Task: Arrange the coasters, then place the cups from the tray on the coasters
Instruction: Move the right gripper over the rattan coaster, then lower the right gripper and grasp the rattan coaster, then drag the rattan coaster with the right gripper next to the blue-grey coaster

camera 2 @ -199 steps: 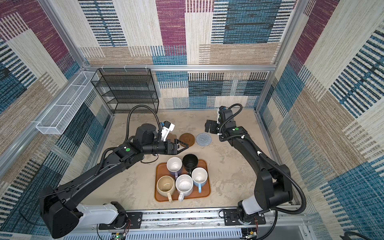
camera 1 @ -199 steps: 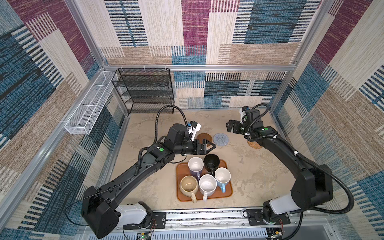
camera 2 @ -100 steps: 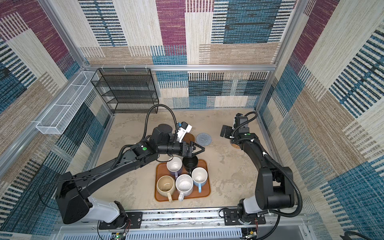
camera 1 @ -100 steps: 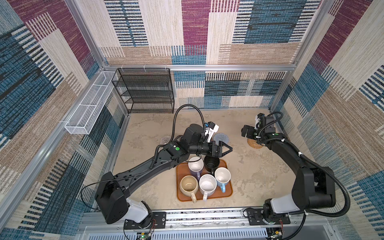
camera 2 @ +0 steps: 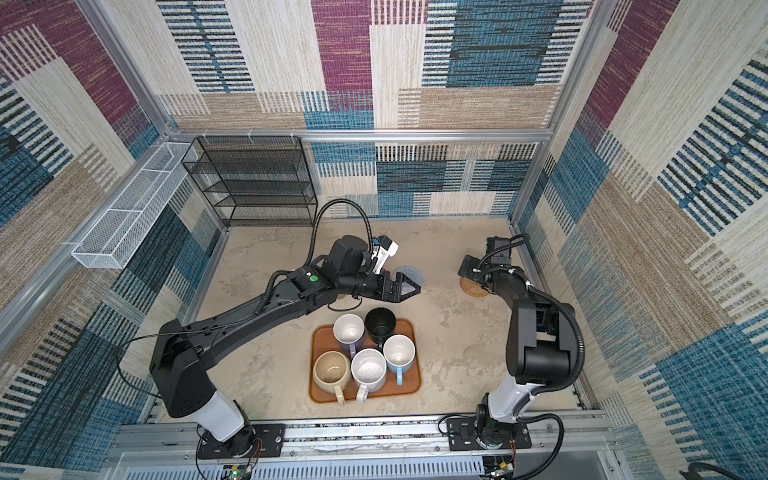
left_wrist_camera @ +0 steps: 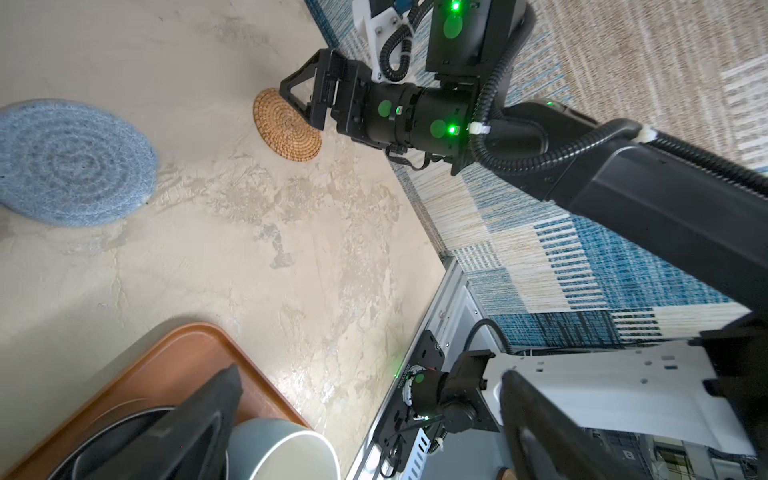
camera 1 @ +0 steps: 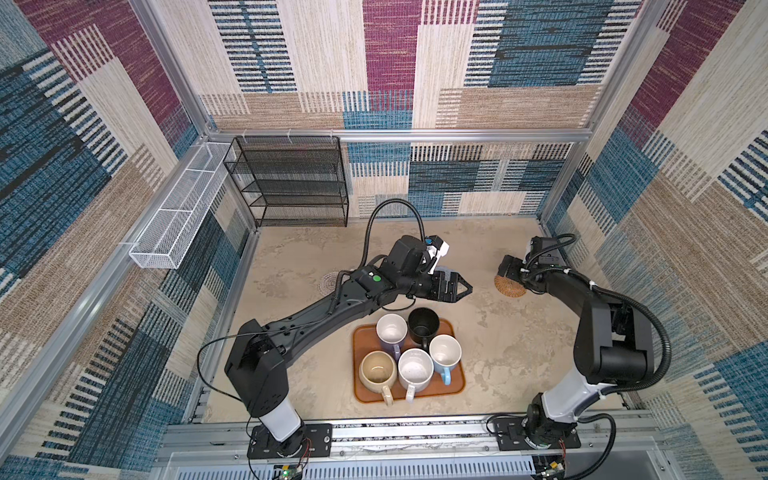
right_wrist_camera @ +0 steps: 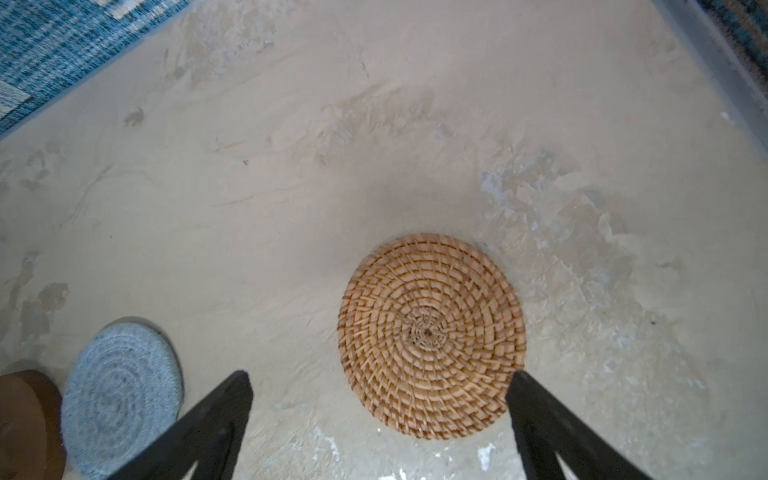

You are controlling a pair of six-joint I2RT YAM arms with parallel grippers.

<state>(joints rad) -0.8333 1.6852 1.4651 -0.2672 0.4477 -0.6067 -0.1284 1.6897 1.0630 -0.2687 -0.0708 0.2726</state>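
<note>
Right claw (right_wrist_camera: 380, 378) has its jaws wide apart with nothing between them, low over the tabletop (right_wrist_camera: 291, 166) near the right wall. The golden rattan coaster (right_wrist_camera: 432, 332) lies flat just ahead of the claw. Its near edge sits between the fingertips (right_wrist_camera: 515, 382), closer to one of them, and I can't tell if they touch. In both top views the claw (camera 1: 505, 270) covers the coaster's (camera 1: 509, 286) far-left edge.

Left claw (camera 1: 465, 286) is also spread and empty, above the tabletop just behind the tray (camera 1: 455, 382) and near the black mug (camera 1: 423, 323). The light blue coaster (camera 2: 409, 274) lies beside it, partly hidden by the wrist. The pale grey coaster (camera 1: 330, 281) is further left, by the left forearm.

All five cups are on the tray: lavender (camera 1: 391, 328), beige (camera 1: 376, 370), white speckled (camera 1: 415, 368), light blue (camera 1: 444, 353) and the black one.
</note>
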